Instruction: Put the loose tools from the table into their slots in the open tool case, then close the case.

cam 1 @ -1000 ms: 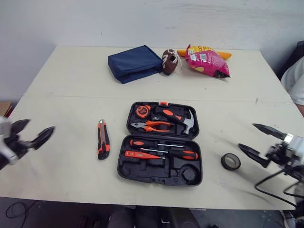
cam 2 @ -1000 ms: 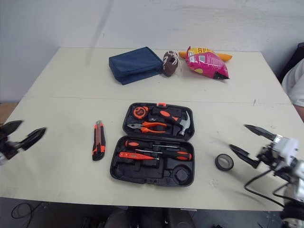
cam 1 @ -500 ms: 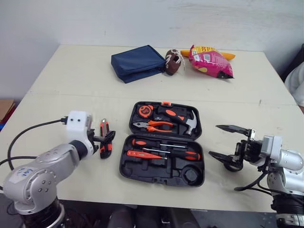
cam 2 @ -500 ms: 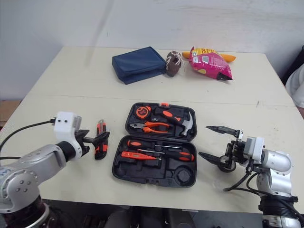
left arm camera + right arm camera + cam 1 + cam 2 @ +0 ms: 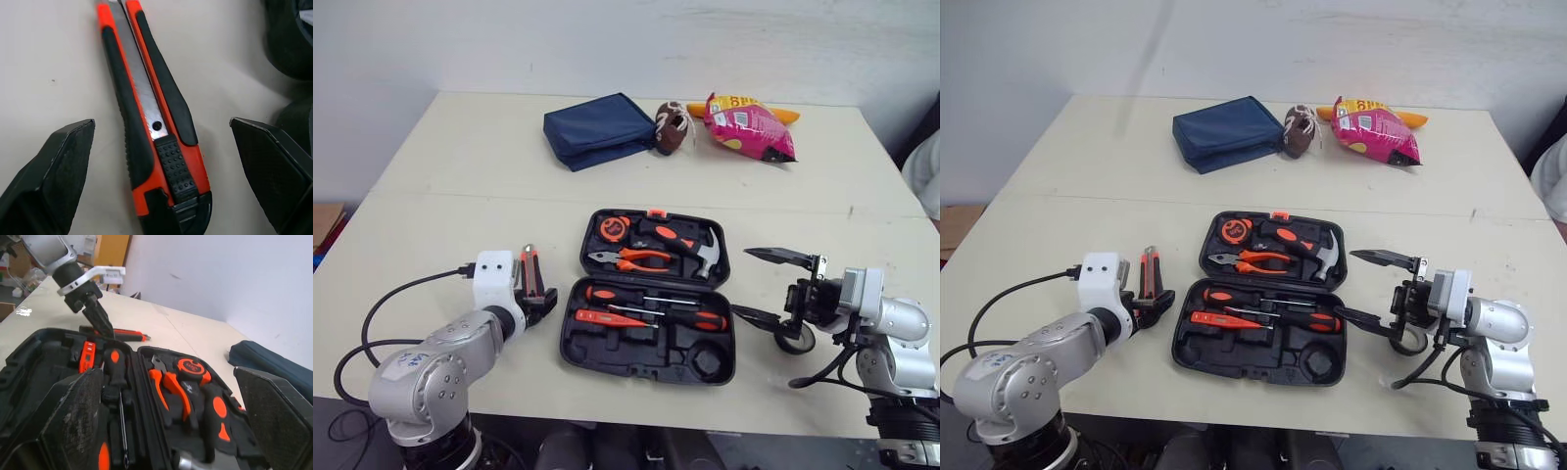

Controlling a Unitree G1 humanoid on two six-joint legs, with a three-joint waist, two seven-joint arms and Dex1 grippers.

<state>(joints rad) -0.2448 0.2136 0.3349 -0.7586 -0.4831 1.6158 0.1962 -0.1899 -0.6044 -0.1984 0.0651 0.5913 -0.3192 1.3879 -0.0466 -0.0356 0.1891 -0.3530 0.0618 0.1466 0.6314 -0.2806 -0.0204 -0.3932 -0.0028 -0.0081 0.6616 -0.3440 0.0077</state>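
Observation:
The black tool case (image 5: 651, 351) lies open mid-table, holding a tape measure (image 5: 610, 228), pliers (image 5: 631, 259), a hammer (image 5: 693, 245) and screwdrivers (image 5: 651, 297); a round slot (image 5: 705, 360) is bare. To its left lies an orange-and-black utility knife (image 5: 151, 122). My left gripper (image 5: 533, 296) is open, low at the knife's near end, one finger on each side, apart from it. A black tape roll (image 5: 800, 341) lies right of the case. My right gripper (image 5: 740, 281) is open, reaching past the roll to the case's right edge, partly hiding the roll.
A blue pouch (image 5: 597, 129), a small football (image 5: 669, 127) and a pink snack bag (image 5: 747, 125) lie along the table's far side. A person's white sleeve (image 5: 925, 176) shows at the right edge. My left arm's cable (image 5: 396, 299) loops over the table's near left.
My left gripper has moved right and down so its fingers now flank the knife's end. My right gripper has moved left over the tape roll, its tips reaching the case's edge.

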